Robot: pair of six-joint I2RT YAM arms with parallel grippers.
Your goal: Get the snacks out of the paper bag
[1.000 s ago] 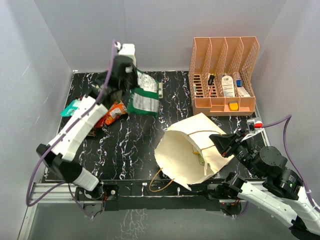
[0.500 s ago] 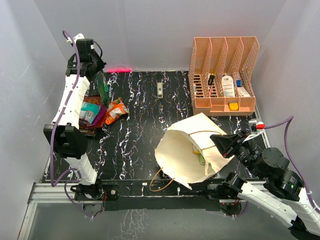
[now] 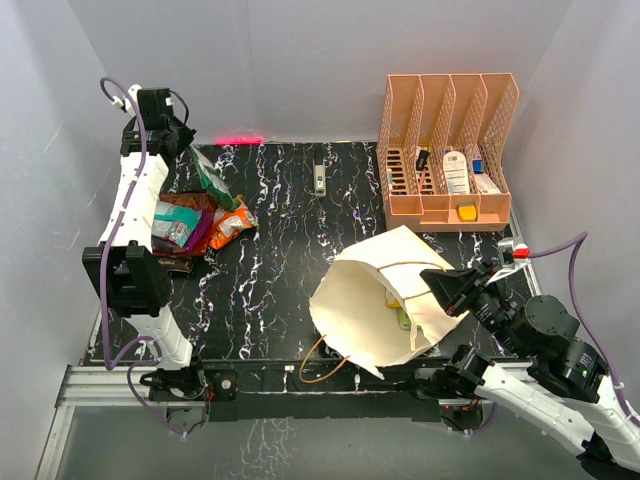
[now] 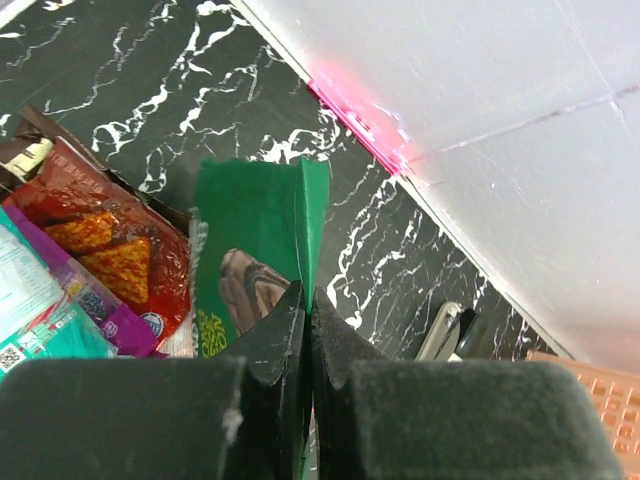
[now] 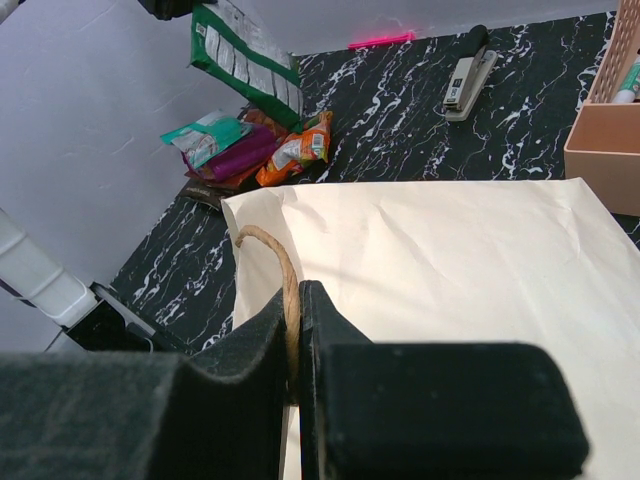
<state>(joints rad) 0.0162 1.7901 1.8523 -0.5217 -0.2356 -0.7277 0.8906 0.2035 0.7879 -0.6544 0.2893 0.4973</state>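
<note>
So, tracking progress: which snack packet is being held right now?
The green packet, pinched in the left gripper; the others lie piled on the table.

One paper bag (image 3: 360,300), one organiser (image 3: 440,211), one stapler (image 3: 319,180).

A black counter (image 3: 280,260), glossy and veined white like polished marble, carries a cream paper bag (image 3: 365,300) at 5 o'clock, its kraft surface matt and softly creased, its handle (image 5: 278,262) a rough twisted brown cord. At 10 o'clock the snacks (image 3: 185,225) lie in shiny, crinkled foil and plastic. A green packet (image 4: 255,250) shows smooth glossy film. The left fingers (image 4: 270,360) look matt black and grainy. The peach organiser (image 3: 447,150) at 1 o'clock is open mesh.
</note>
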